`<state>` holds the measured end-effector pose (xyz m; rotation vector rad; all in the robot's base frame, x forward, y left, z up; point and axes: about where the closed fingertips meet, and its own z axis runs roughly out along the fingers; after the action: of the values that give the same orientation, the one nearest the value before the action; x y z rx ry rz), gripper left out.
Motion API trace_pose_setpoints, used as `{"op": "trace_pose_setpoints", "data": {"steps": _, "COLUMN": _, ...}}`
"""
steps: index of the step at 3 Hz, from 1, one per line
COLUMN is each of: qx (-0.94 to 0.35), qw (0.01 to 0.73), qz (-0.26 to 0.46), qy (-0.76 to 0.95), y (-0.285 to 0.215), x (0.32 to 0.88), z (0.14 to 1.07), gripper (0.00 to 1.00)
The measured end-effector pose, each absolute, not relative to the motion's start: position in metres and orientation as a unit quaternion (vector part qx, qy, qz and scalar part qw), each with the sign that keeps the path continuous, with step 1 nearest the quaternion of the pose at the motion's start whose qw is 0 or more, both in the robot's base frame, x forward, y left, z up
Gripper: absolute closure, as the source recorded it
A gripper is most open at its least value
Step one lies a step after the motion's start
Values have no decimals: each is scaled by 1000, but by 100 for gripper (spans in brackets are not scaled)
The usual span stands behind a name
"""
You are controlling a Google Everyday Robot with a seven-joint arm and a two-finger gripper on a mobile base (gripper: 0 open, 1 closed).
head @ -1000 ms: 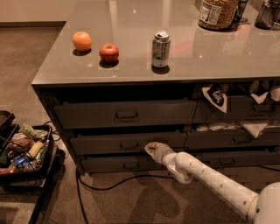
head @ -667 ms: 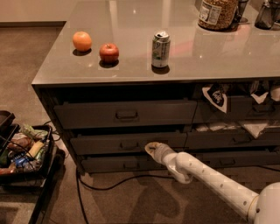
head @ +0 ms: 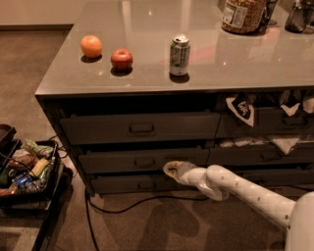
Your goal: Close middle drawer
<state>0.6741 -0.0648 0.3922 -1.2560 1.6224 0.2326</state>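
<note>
The middle drawer (head: 113, 160) is the dark grey drawer in the left stack, between a taller top drawer (head: 98, 128) and a slimmer bottom drawer (head: 127, 184). Its front stands slightly out from the cabinet, with a small bar handle (head: 144, 162) at its centre. My gripper (head: 170, 169) on the white arm (head: 245, 188) is at the lower right part of that drawer front, just right of the handle, at or touching its face.
On the counter (head: 147, 63) stand an orange (head: 91, 46), an apple (head: 121, 59), a can (head: 179, 54) and a jar (head: 244, 14). The right-hand drawers (head: 265, 120) hold cloths and bags. A black bin of snacks (head: 27, 169) sits on the floor at left. A cable (head: 127, 203) lies on the carpet.
</note>
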Motion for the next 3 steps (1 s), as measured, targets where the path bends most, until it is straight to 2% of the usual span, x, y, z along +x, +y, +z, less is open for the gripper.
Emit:
{"op": "trace_pose_setpoints", "data": {"steps": 2, "qx": -539, "qw": 517, "qz": 132, "qy": 652, "y": -75, "x": 584, "z": 405, "gripper": 100}}
{"op": "trace_pose_setpoints", "data": {"steps": 3, "qx": -519, "qw": 541, "qz": 105, "qy": 653, "y": -79, "x": 536, "z": 423, "gripper": 100}}
